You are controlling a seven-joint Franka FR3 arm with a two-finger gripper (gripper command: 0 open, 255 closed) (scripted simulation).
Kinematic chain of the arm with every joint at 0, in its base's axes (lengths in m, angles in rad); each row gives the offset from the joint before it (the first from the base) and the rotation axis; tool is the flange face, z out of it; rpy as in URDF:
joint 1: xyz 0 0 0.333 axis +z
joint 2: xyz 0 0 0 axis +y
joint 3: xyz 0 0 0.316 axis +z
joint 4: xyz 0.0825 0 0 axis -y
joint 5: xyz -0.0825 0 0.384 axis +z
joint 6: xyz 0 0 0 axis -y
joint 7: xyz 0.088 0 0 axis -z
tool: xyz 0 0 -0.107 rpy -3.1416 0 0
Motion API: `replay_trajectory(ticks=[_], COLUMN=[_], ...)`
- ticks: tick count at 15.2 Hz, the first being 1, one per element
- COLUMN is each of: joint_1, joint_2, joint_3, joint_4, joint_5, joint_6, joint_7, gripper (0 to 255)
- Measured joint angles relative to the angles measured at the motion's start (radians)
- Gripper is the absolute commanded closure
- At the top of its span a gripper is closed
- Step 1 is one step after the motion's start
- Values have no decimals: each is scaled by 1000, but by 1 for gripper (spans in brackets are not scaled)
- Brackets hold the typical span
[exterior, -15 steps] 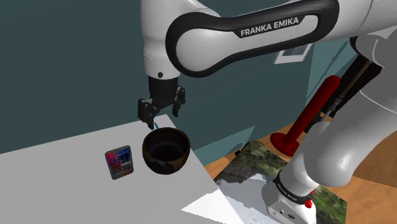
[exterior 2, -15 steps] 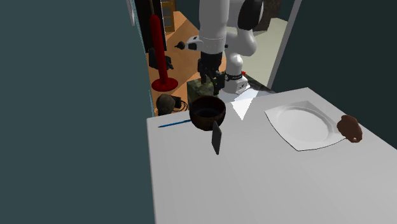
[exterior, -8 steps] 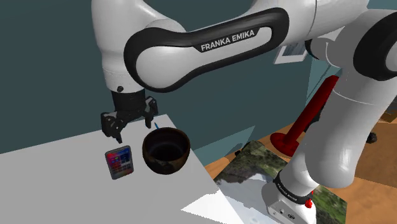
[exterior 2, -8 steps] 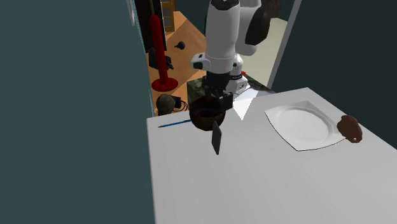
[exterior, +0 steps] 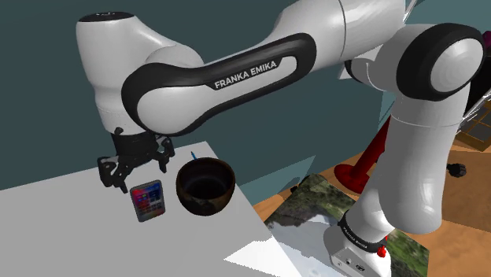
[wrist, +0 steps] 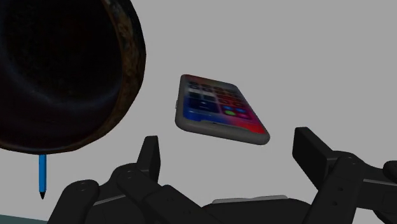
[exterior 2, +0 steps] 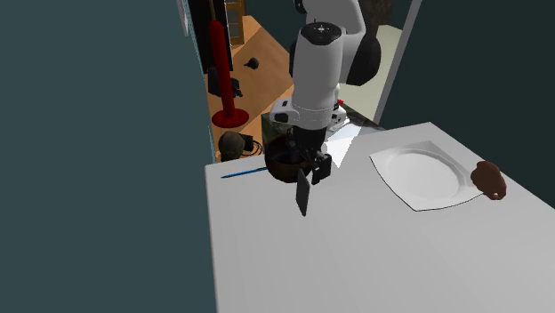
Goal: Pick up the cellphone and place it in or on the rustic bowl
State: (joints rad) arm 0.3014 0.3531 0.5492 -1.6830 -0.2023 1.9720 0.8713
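Note:
The cellphone (exterior: 147, 200) stands upright on the grey table, its display lit with coloured icons; it also appears edge-on (exterior 2: 302, 193) and close up (wrist: 218, 109). Right beside it stands the dark brown rustic bowl (exterior: 205, 186) (exterior 2: 286, 163) (wrist: 63, 70), holding nothing. My black gripper (exterior: 132, 163) (exterior 2: 313, 166) (wrist: 229, 162) hovers just above the phone, on the side away from the bowl, fingers (wrist: 150, 154) open and apart with nothing between them.
A blue pen (exterior 2: 242, 172) (wrist: 42, 176) lies behind the bowl near the table's edge. A white square plate (exterior 2: 418, 174) and a brown object (exterior 2: 489, 179) sit further along the table. A red stand (exterior: 376, 153) rises from the floor past the table edge.
The arm has swung from over the bowl's far side toward the shoulder view's left and lower, so the open gripper now hangs above the phone. Phone and bowl have not moved.

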Motion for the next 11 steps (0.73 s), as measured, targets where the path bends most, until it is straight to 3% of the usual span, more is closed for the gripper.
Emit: replay_trajectory(ticks=[10, 11], joint_1=[4, 4], joint_2=[19, 19], joint_3=[-5, -5], joint_4=[-22, -22], joint_5=[-12, -12], joint_6=[39, 39], joint_7=[8, 8], gripper=[0, 255])
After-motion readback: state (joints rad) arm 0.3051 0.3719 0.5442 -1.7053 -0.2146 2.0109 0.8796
